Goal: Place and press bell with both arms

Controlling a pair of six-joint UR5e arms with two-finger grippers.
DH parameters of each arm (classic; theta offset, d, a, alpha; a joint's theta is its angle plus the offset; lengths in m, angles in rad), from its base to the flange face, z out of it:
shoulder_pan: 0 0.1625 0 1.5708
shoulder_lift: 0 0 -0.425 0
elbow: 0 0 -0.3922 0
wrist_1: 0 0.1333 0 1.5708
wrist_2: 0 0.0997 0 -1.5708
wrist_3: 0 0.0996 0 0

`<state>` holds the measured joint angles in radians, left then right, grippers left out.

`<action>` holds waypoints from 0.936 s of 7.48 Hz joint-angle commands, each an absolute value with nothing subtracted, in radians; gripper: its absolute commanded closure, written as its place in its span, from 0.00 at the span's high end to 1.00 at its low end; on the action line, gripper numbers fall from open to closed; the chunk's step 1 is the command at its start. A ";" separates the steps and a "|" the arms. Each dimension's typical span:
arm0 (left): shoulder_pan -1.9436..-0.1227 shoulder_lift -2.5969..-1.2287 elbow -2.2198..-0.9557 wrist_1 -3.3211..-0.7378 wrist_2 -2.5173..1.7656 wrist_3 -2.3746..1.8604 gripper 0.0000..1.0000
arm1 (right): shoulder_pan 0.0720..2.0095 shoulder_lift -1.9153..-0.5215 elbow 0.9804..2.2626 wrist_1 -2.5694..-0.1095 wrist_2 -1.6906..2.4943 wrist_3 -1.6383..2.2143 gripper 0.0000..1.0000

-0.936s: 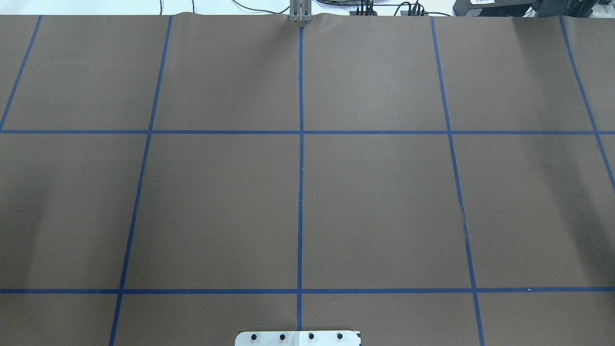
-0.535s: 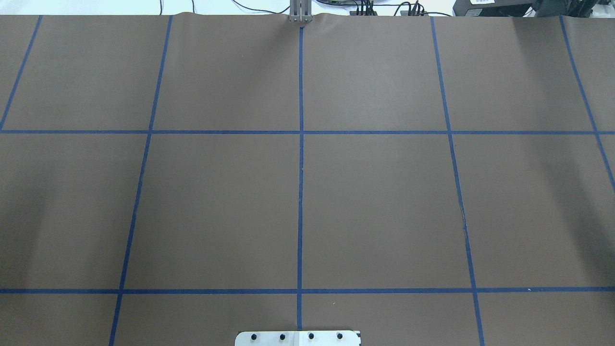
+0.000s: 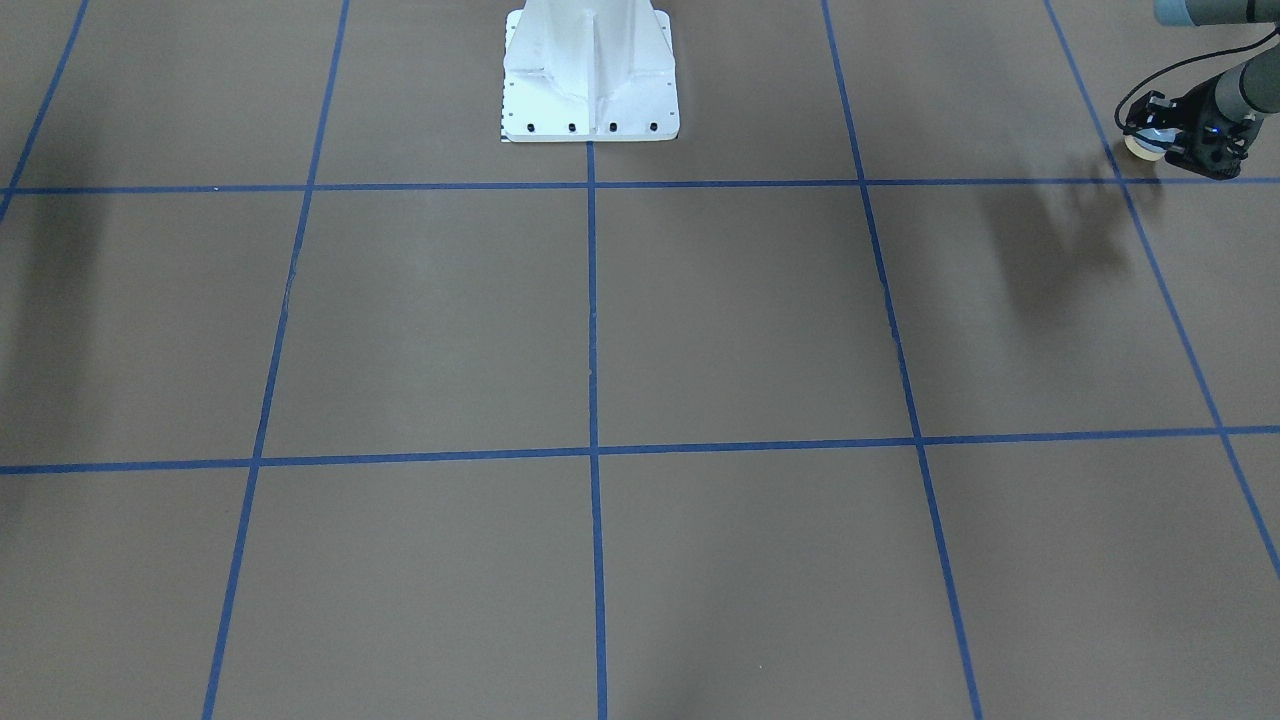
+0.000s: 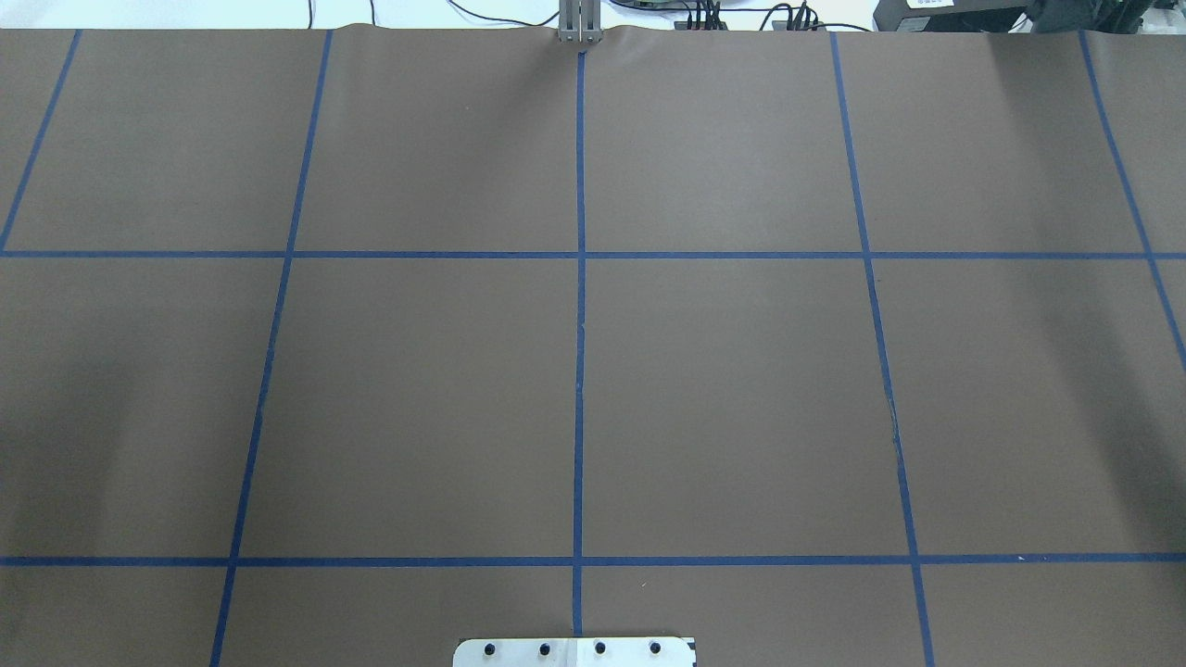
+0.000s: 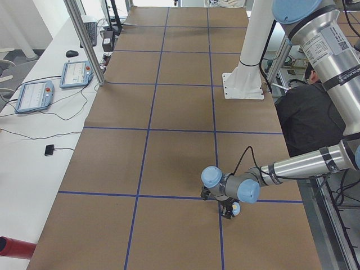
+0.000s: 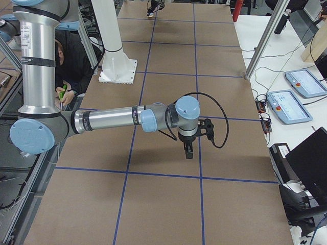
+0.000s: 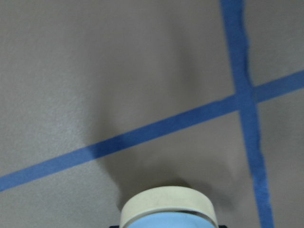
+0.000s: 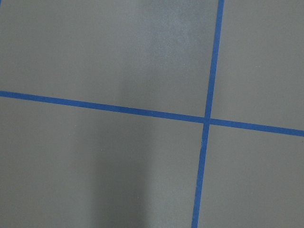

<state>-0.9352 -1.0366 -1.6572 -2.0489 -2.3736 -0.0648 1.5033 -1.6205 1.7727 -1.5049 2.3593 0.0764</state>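
- The left gripper (image 3: 1158,138) is clamped on the bell (image 3: 1140,146) at the far left end of the table (image 4: 741,389) — on the robot's own left side, well away from the white pedestal (image 3: 590,70).
- In the left wrist view the bell (image 7: 167,209) fills the bottom edge: the cream base faces the brown paper, with the light-blue dome behind it.
- The bell sits just beside a crossing of blue tape lines (image 7: 244,97); its shadow lies right under it. I cannot tell whether it touches the paper.
- From the left end of the table, the left gripper (image 5: 226,209) is low over the paper with the bell (image 5: 235,209) at its tip.
- The right arm (image 6: 112,120) reaches out over the right part of the table. The right gripper (image 6: 188,150) points down near a tape line — I cannot tell whether its fingers are apart or together.
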 commanded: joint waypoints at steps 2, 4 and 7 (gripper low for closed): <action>-0.936 -1.066 -1.808 -2.039 -2.413 -0.240 0.12 | 1.503 -1.620 1.772 -1.505 2.359 0.077 1.00; -0.939 -1.214 -1.895 -1.824 -2.434 -0.301 0.12 | 1.503 -1.620 1.773 -1.505 2.361 0.077 1.00; -0.940 -1.595 -2.006 -1.322 -2.434 -0.337 0.12 | 1.502 -1.618 1.772 -1.505 2.362 0.080 1.00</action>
